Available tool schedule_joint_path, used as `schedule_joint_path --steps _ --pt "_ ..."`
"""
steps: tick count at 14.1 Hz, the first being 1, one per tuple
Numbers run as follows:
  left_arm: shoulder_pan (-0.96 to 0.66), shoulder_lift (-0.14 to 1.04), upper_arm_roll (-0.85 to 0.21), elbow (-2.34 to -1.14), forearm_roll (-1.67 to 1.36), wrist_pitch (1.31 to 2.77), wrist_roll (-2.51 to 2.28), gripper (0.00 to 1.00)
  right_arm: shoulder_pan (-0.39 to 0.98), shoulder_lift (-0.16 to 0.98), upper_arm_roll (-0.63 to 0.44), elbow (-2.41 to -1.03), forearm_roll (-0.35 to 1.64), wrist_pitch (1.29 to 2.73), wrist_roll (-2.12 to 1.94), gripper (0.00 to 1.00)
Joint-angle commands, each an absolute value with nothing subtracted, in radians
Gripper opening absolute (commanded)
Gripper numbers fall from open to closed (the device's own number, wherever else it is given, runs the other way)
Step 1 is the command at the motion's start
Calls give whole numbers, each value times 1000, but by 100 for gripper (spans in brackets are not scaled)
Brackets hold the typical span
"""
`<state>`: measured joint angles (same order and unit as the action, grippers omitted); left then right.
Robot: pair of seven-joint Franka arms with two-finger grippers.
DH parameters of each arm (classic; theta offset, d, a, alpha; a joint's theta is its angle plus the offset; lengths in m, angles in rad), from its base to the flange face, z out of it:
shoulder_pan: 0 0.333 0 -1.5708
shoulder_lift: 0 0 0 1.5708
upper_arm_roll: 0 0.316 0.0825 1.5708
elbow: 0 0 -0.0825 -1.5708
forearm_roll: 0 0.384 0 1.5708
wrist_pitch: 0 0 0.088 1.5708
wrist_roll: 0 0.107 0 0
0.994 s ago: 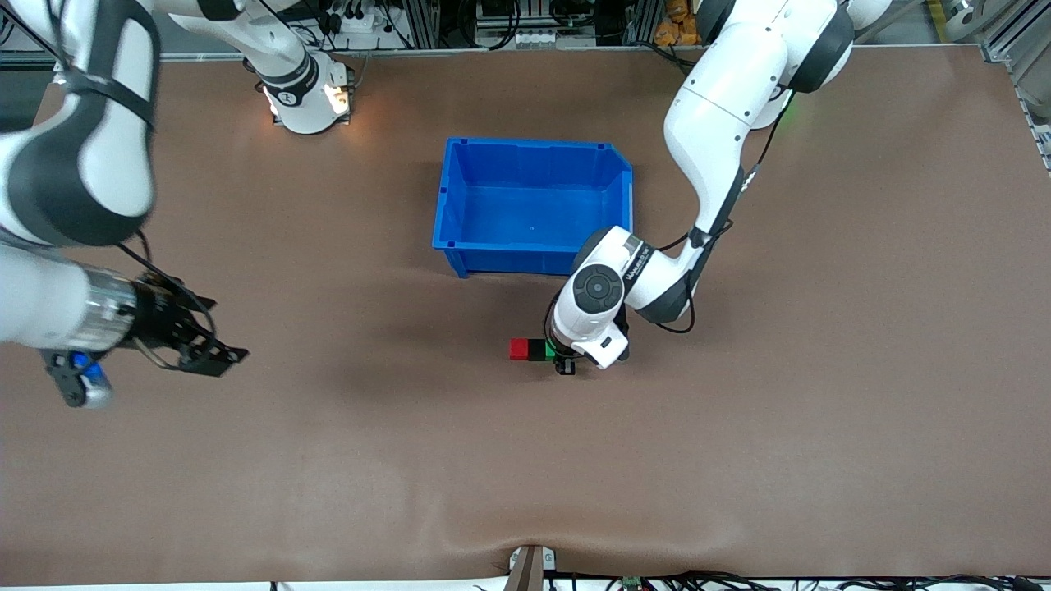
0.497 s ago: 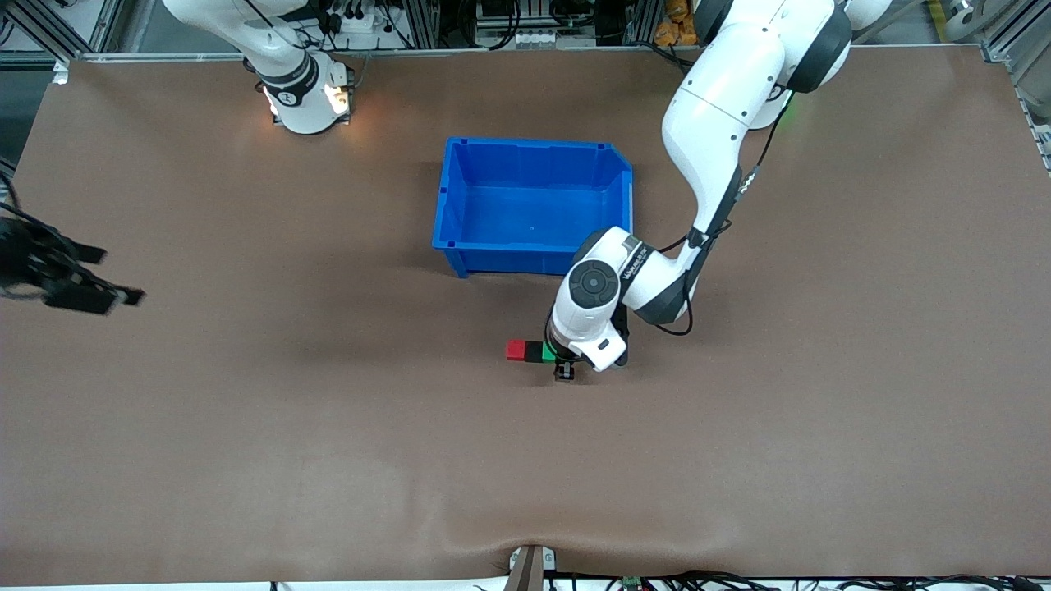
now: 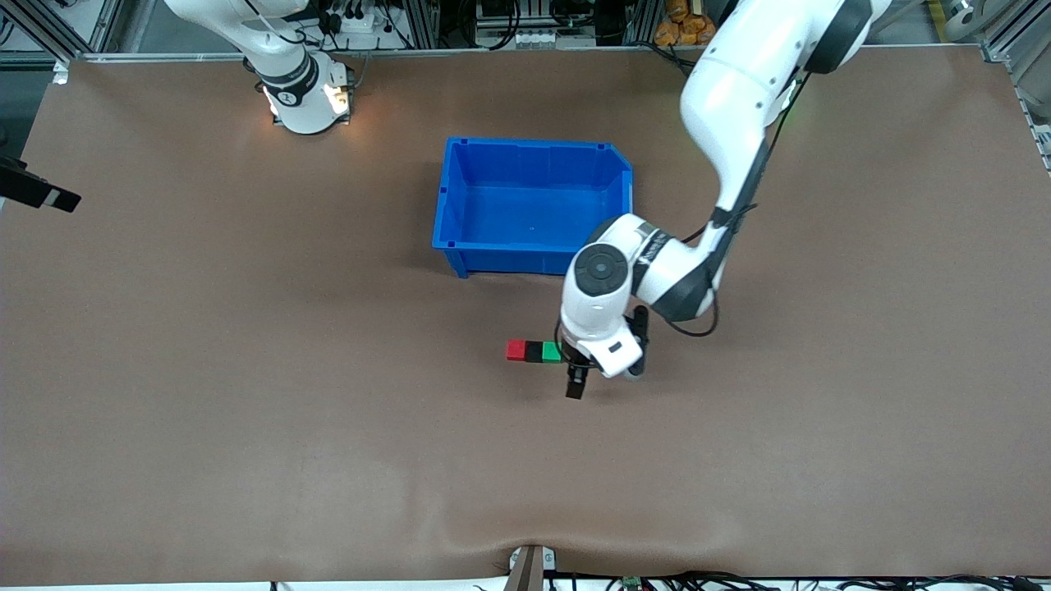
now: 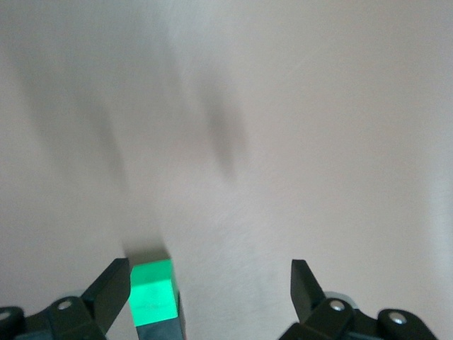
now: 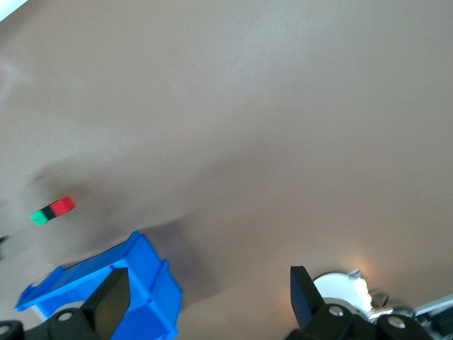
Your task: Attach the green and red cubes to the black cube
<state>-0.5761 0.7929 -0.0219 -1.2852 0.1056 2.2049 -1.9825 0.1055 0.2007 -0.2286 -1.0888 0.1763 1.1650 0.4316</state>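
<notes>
The red cube [image 3: 516, 350], the black cube [image 3: 534, 351] and the green cube [image 3: 551, 352] lie on the table in one touching row, black in the middle. My left gripper [image 3: 576, 381] hovers low by the green end of the row, open and empty. In the left wrist view the green cube [image 4: 152, 290] sits just inside one finger [image 4: 111, 292], with the black cube [image 4: 161, 330] against it; the left gripper [image 4: 209, 294] holds nothing. My right gripper [image 5: 205, 297] is open and empty, high at the right arm's end of the table. The row [image 5: 52, 210] shows small in its view.
A blue bin [image 3: 534, 201] stands empty, farther from the front camera than the row of cubes; it also shows in the right wrist view [image 5: 99, 294]. A dark part of the right arm [image 3: 37, 190] shows at the table's edge.
My left gripper has let go of the green cube and drawn back from the row. The right arm has swung away toward its end of the table, almost out of the front view.
</notes>
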Motion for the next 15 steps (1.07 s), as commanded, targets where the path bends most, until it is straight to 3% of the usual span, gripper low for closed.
schedule_joint_path --steps 1,3,4,9,15 --pt "-491 674 -29 -1321 123 2103 -1818 100 94 -18 -161 -1439 111 1368 332 100" --pt "-424 599 -34 -1345 112 2065 -1654 100 92 -142 -147 -1621 91 1460 287 100" --pt "-388 559 -35 -1364 109 2051 -1582 100 91 -152 -144 -1634 87 1459 285 100" --pt "-264 343 -40 -1503 63 1984 -1254 100 54 -75 -101 -1456 46 1414 273 100" --pt "-163 16 -38 -1817 2 1979 -831 100 -7 -69 -66 -1457 51 1371 264 100"
